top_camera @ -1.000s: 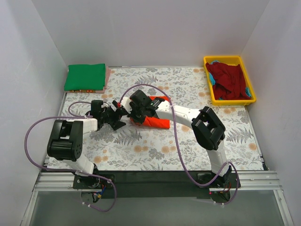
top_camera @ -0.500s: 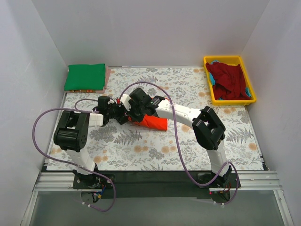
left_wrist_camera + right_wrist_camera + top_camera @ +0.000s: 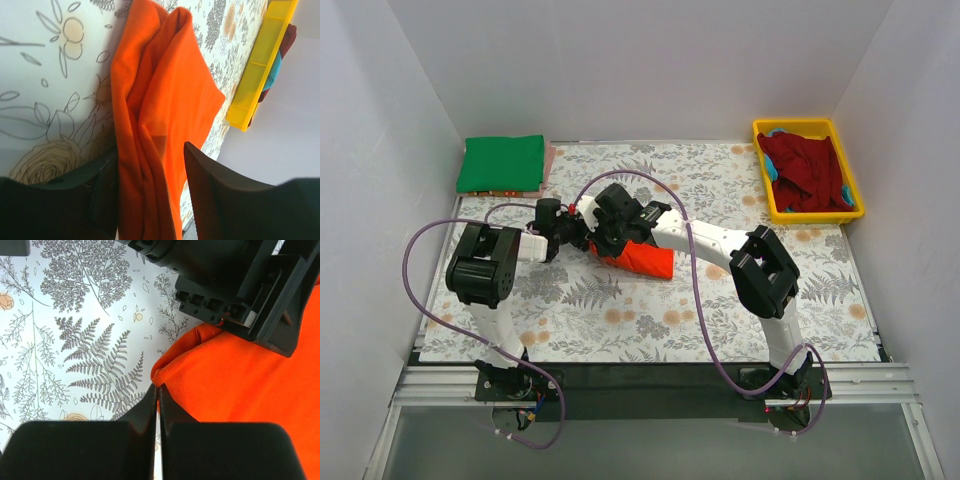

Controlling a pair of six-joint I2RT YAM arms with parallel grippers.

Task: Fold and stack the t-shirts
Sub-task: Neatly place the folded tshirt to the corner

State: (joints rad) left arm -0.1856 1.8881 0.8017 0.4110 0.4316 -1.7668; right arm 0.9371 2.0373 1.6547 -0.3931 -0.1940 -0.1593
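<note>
The orange-red t-shirt (image 3: 642, 259) is found at the middle of the flower-printed table cover (image 3: 720, 320), folded into a broad, mostly flat piece. Its long axis is laid from far left to near right. Both pincers are met at its far-left end, so neither arm has to travel. The rest of the cloth is trailed to the right, under the right arm's forearm.

The left gripper (image 3: 152, 150) is set astride that end. A thick soft fold is taken between the two dark, stippled fingers, and the shirt runs straight away from them. The jaws are held partly apart around the fold. Whether the cloth is already pinched cannot be told.

The right gripper (image 3: 157, 390) is seen with its fingers pressed flat together. Their tips are laid against the rounded edge of the same shirt. Whether any hem is caught between them cannot be told.

The coming move is judged to depend on a firm hold at this end, so that the limp knit can be drawn out along its length.

A green t-shirt (image 3: 501, 163) is seen folded square at the far left. A dark red t-shirt (image 3: 807, 172) is heaped in the rigid yellow plastic tray (image 3: 808, 125) at the far right.
</note>
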